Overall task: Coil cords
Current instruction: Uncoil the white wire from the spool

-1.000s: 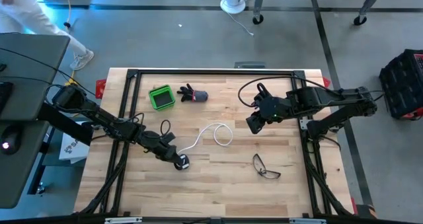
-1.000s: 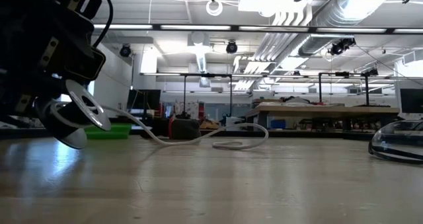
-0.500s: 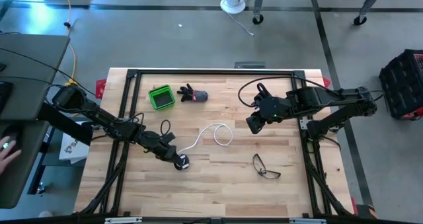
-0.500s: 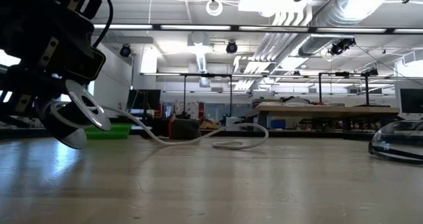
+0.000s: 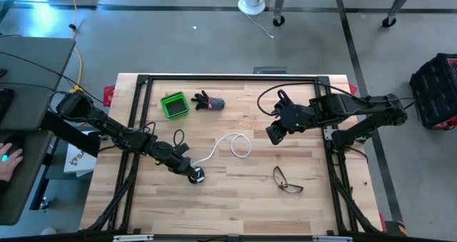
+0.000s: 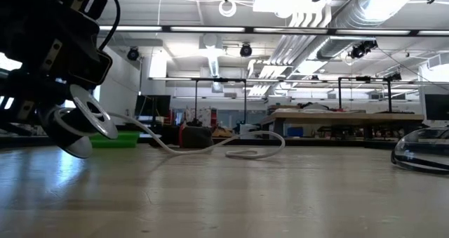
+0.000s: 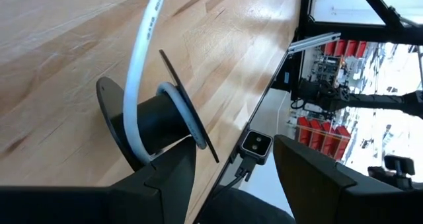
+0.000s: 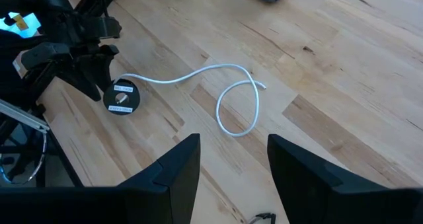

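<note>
A small round black reel (image 5: 196,175) with a white label is held off the table by my left gripper at the near left, tilted in the low view (image 6: 77,129). A thin white cord (image 5: 221,143) runs from its hub (image 7: 155,121) across the wood toward the far right. It ends in a loose loop (image 8: 234,108) lying flat. My left gripper (image 5: 187,169) is part open, holding the reel from its left. My right gripper (image 5: 273,136) is open and empty, held above the table right of the loop. My left gripper comes at the reel slanting down from the table's left. One fingertip (image 7: 165,174) stands against the rim of the reel's near flange (image 7: 132,154). The other finger (image 7: 310,178) is clear of it. I cannot tell how the first finger holds the reel.
Clear glasses (image 5: 287,180) lie near the front right. A green box (image 5: 173,105) and a dark glove-like thing with red (image 5: 208,101) lie at the far left. Bare wood lies between the loop and the glasses. A person's hand (image 5: 6,160) shows off the table's left.
</note>
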{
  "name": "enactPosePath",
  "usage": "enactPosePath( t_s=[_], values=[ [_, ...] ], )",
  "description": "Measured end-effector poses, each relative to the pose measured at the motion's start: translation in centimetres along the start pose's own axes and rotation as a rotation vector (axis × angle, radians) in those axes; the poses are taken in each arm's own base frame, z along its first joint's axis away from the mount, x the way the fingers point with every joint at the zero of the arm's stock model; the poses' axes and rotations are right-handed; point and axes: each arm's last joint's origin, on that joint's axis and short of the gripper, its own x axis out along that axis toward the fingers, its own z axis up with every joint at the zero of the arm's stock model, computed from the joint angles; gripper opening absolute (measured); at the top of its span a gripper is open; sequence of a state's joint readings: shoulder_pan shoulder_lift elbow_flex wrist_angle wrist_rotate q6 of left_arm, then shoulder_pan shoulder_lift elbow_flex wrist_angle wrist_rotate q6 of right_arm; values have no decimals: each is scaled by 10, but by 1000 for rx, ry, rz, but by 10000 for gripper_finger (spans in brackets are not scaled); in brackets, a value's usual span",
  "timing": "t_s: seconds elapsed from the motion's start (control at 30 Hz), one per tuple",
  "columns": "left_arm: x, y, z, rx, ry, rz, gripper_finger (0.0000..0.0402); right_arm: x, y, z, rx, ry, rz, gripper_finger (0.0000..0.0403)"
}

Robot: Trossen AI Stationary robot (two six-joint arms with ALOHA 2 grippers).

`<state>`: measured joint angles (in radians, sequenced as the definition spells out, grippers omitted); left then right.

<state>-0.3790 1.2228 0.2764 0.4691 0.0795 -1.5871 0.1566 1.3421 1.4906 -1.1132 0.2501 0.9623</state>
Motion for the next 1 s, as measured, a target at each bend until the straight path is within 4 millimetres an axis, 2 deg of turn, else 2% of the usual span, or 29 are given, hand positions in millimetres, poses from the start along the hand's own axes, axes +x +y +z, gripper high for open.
enactPosePath(
  t_s=[0.2, 0.43, 0.77, 0.87, 1.0],
  values=[
    [-1, -10, 9, 60, -25, -104, 197, 0, -2, -1, -7, 12, -17, 171],
    [-5, -21, 28, 3, -59, -201, 197, 0, -2, -1, -30, 12, -16, 171],
    [-8, 9, 45, -107, -133, 79, 197, 0, -2, -1, -103, 12, -16, 171],
    [-8, 14, 41, -146, -84, 129, 197, 0, -2, -1, -113, 12, -15, 171],
    [-6, 10, 29, -162, -18, 111, 197, 0, -1, -1, -113, 19, -10, 171]
  ],
)
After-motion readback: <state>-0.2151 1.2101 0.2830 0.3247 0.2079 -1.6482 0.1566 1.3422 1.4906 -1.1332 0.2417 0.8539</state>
